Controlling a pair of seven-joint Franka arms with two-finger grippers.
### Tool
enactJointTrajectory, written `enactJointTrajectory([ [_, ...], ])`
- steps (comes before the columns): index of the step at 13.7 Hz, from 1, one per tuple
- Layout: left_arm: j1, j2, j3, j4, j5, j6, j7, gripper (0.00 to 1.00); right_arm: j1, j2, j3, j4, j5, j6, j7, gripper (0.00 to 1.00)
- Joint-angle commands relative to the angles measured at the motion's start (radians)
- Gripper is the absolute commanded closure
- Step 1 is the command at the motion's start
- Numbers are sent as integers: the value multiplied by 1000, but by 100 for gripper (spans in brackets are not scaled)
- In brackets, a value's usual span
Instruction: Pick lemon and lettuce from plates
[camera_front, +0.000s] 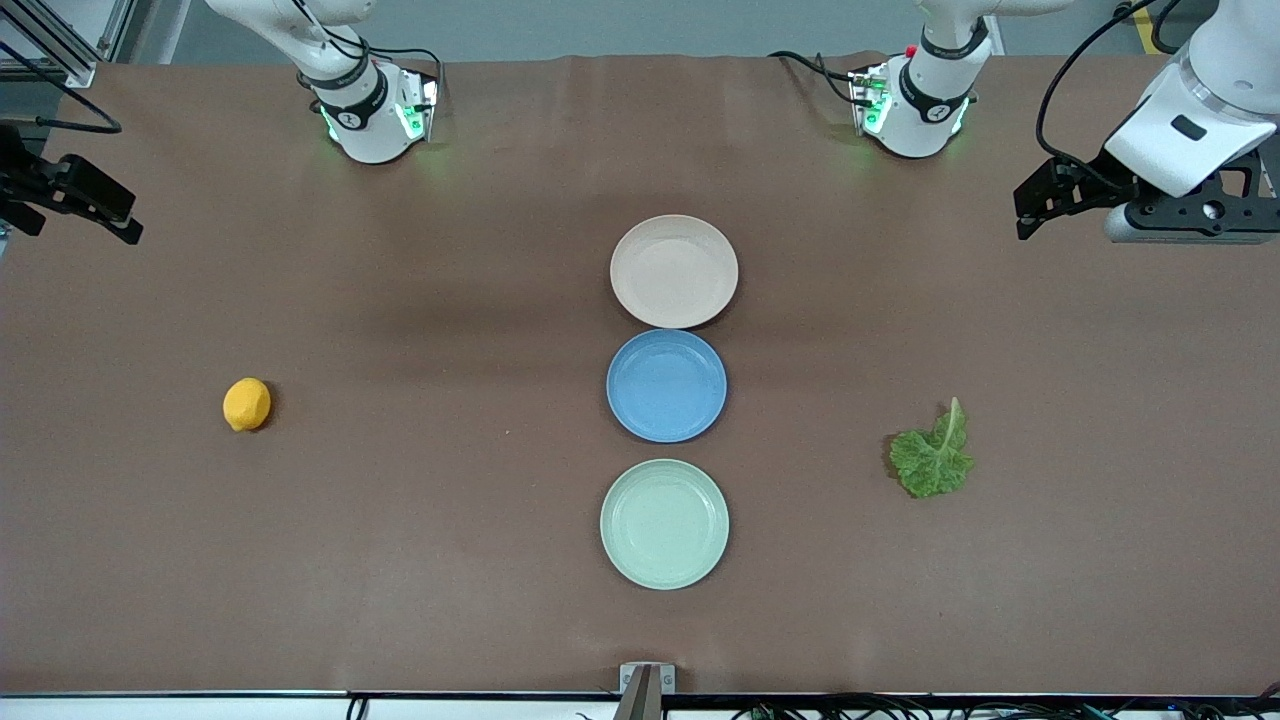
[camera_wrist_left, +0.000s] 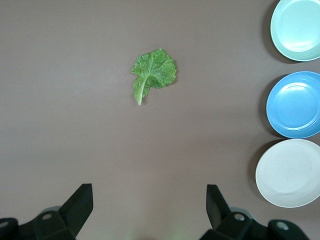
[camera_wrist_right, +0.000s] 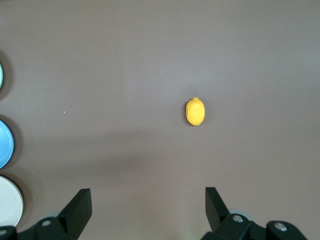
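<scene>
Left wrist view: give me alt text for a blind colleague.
A lettuce leaf lies flat on the bare brown table, beside a row of three empty plates: mint green plate, blue plate, beige plate. The left end effector hangs open above the table.

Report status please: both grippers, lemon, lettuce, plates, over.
Left gripper and right gripper open, high over table ends, holding nothing. Lemon and lettuce on bare table, not on plates. Beige plate, green plate bare. Nothing blocking.
</scene>
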Motion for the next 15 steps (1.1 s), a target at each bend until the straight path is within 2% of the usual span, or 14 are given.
enactJointTrajectory([
  [1, 1, -11, -6, -6, -11, 6, -5, 0, -3, -14, -1, -21, 16, 10, -9, 0],
  [15, 12, 7, -15, -4, -20, 26, -10, 0, -3, -14, -1, -21, 15, 15, -9, 0],
])
